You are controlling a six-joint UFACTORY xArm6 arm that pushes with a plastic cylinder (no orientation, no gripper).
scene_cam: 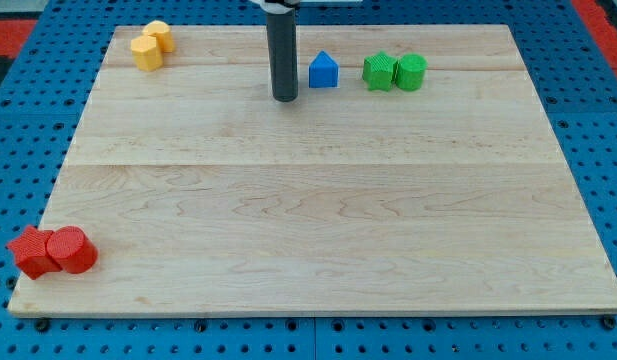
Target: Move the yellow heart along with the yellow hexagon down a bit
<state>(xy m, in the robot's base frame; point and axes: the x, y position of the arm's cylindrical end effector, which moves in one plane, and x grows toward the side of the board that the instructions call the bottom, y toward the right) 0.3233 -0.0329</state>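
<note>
At the top left corner of the wooden board (pixel 318 220), two small yellow blocks sit touching each other. The yellow hexagon (pixel 146 52) is the lower and more leftward of the pair; the yellow heart (pixel 158 34) sits just above and to the right of it, though its shape is hard to make out at this size. Both look like small, rigid, light pieces that should slide easily over the smooth wood. They cannot be gripped, only pushed. Since they must travel toward the view's bottom together, the likely contact place is the top edge of the heart, so that it presses the hexagon along ahead of it. Because the two are offset, an off-centre push could make one slip sideways off the other.

Well to the right of the yellow pair, the dark rod stands upright, coming down from the view's top. My tip (pixel 284 98) rests on the board, lower than the yellow blocks and well apart from them. It holds nothing and touches no block.

Just right of my tip sits a blue block (pixel 324 71) shaped like a small house. Farther right are two green blocks (pixel 395 72), side by side and touching.

Far below the yellow pair, at the board's bottom left corner, two red blocks (pixel 52 251) sit together.
</note>
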